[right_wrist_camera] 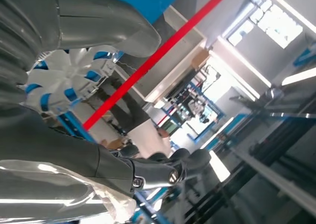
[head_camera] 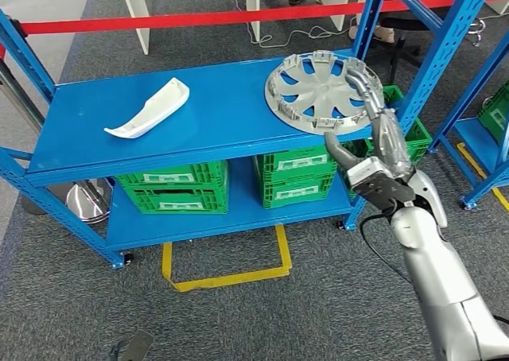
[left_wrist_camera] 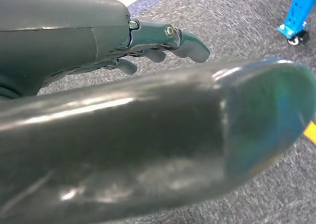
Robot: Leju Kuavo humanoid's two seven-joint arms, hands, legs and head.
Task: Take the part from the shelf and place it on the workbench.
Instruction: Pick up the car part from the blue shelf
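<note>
Blue steel shelf on grey carpet; red barrier tape behind.

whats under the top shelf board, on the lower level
Green crates sit on the lower shelf, below the top shelf board. The board covers their insides.

The right hand reaches over the shelf's right front corner, its fingers held in the air above the right side of the hubcap, thumb below the shelf edge. A trim piece lies on the same shelf, well left of the hand. Crates sit on the lower shelf, below and left of the hand.
</note>
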